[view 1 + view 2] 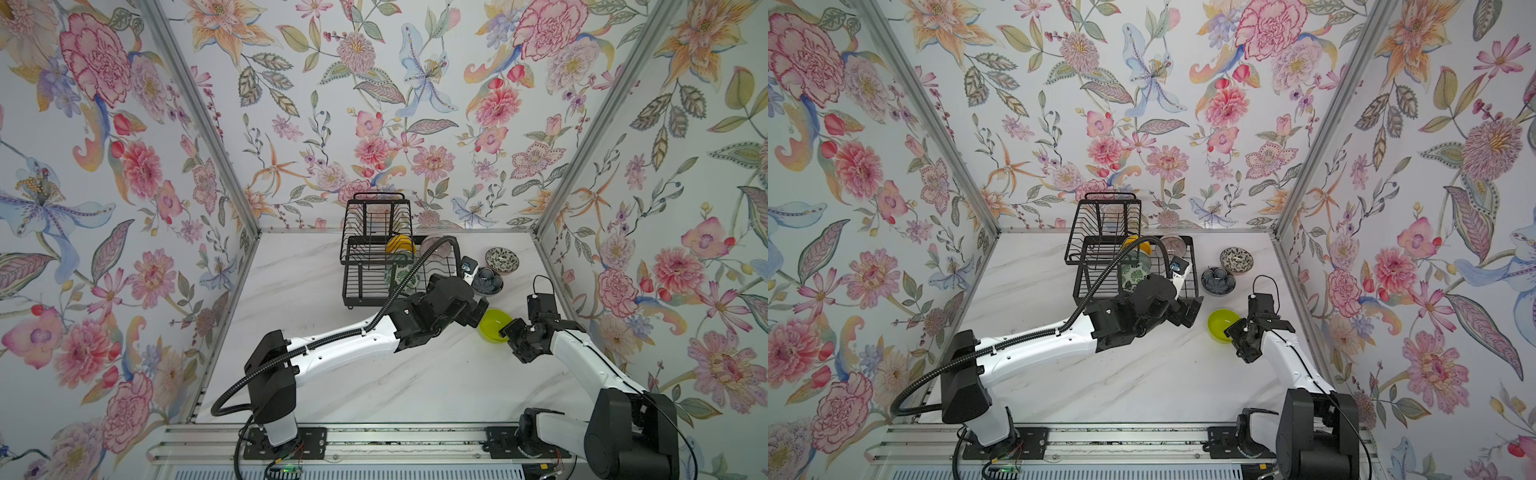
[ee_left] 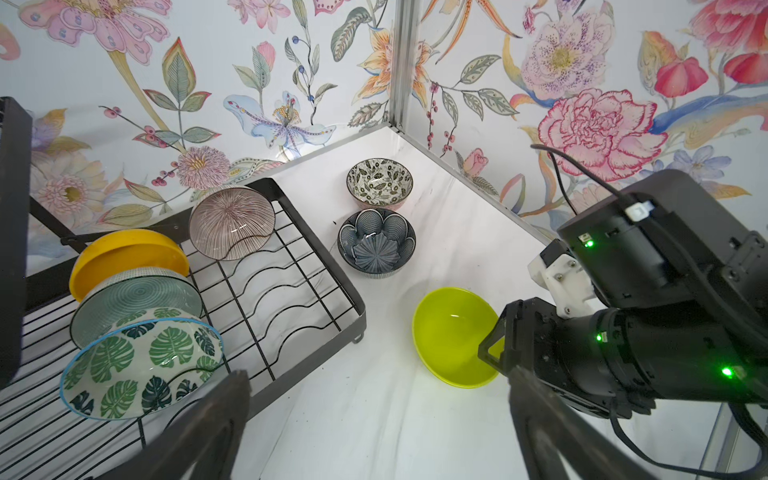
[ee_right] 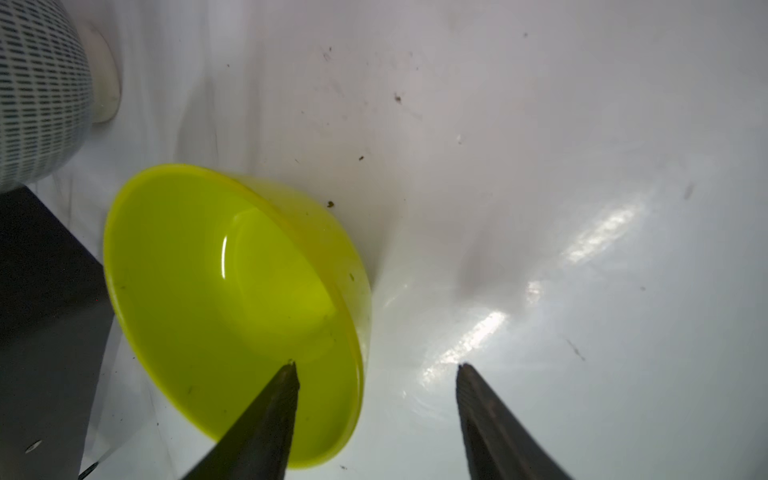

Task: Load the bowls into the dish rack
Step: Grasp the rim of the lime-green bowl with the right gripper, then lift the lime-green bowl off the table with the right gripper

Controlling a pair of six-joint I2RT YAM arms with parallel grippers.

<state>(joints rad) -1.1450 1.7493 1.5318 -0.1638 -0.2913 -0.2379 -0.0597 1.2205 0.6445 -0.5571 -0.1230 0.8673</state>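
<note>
Lime green bowl point(image 3: 232, 291) on white table point(image 2: 374, 415), near dish rack point(image 2: 319, 249) corner, rim straddled by right gripper point(image 3: 376, 365): one fingertip inside, one outside, jaws apart, nothing clamped. Left gripper point(image 2: 378, 386) spread wide, empty. Yellow bowl point(image 2: 124, 253), aqua bowl point(image 2: 137, 299), leaf bowl point(image 2: 137, 365), ribbed bowl point(image 2: 230, 226) on edge in lower tray; blue floral bowl point(image 2: 376, 243), black-and-white bowl point(image 2: 379, 183) on table beside rack

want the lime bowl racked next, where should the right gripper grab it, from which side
Pinch the lime green bowl by its thin rim, from above, on the side nearest the right gripper: one finger inside, one outside. It sits open side up, walls flaring.
</note>
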